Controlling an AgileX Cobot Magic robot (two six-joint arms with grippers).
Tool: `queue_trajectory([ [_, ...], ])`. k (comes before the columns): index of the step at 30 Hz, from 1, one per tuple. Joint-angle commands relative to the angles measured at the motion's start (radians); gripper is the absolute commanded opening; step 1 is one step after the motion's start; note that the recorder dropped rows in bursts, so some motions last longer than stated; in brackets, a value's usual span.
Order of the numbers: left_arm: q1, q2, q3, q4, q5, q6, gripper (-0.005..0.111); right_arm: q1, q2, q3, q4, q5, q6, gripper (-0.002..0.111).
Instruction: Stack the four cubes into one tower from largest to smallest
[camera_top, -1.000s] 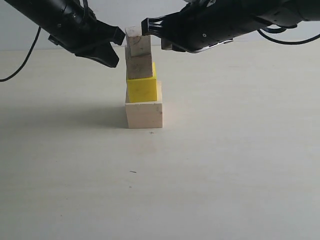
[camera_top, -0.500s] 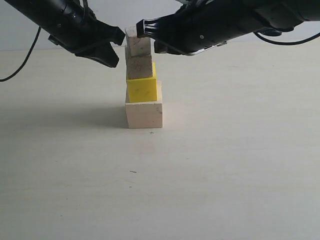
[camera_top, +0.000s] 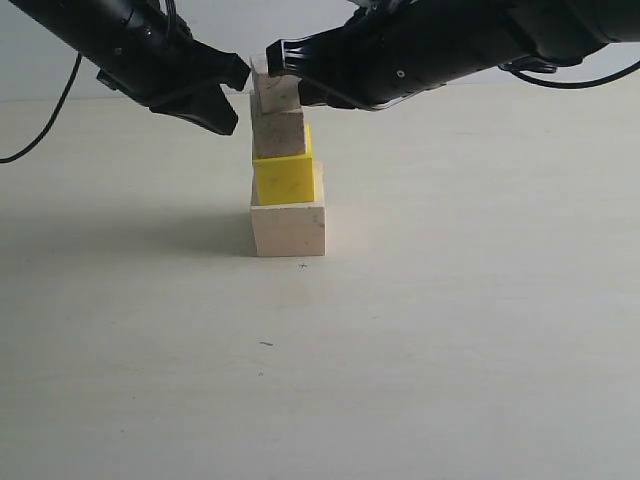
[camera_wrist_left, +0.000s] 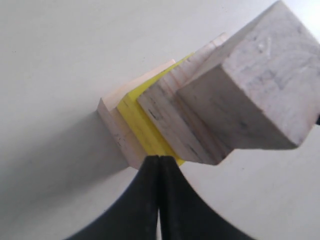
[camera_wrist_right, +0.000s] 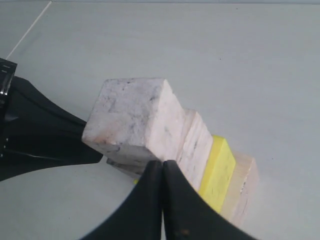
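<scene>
The tower (camera_top: 285, 180) stands complete, its smallest cube (camera_top: 278, 93) between both claws. The right claw (camera_top: 273, 57), shut and empty, has slid in onto the cube's top edge; the left claw (camera_top: 242, 72), also shut, stays beside it, probably for straightening. The cube's top is still in view, but contact is unclear.

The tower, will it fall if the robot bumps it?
Probably the smallest cube would topple first; it sits highest on little footing. The tower may tip leftward in the exterior view, where the cubes' edges line up. The largest cube likely stays put.
</scene>
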Motion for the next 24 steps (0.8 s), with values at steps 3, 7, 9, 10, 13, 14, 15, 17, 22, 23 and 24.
queue_trajectory([
  [3,0.002,-0.002,0.003,-0.006,0.006,0.003,0.000,-0.003,-0.010,-0.008,-0.015,0.022,-0.014,0.000],
  [7,0.002,-0.002,0.003,-0.006,0.006,0.003,0.000,-0.003,-0.010,-0.008,-0.062,-0.016,0.053,0.000],
  [9,0.002,-0.002,0.003,-0.006,0.006,0.003,0.000,-0.003,-0.010,-0.008,-0.065,-0.039,0.064,0.000],
  [10,0.002,-0.002,0.003,-0.006,0.006,0.003,0.000,-0.003,-0.010,-0.008,-0.065,-0.044,0.064,0.000],
  [13,0.002,-0.002,0.003,-0.005,0.006,0.005,0.000,-0.003,-0.010,-0.008,-0.067,-0.059,0.066,0.000],
  [14,0.002,-0.002,0.003,-0.005,0.006,0.005,0.000,-0.003,-0.010,-0.008,-0.067,-0.064,0.066,0.000],
  [15,0.002,-0.002,0.003,-0.005,0.006,0.005,0.000,-0.003,-0.007,-0.008,-0.067,-0.066,0.064,0.000],
  [17,0.002,-0.002,0.003,-0.005,0.006,0.005,0.000,-0.003,0.005,-0.008,-0.067,-0.063,0.064,0.000],
  [22,0.002,-0.002,0.003,-0.005,0.008,0.005,0.000,-0.003,0.018,-0.008,-0.042,-0.075,0.064,0.000],
  [23,0.002,-0.002,0.003,-0.005,0.008,0.005,0.000,-0.003,0.018,-0.008,-0.042,-0.075,0.064,0.000],
  [24,0.002,-0.002,0.003,-0.005,0.008,0.005,0.000,-0.003,0.018,-0.008,-0.042,-0.075,0.064,0.000],
])
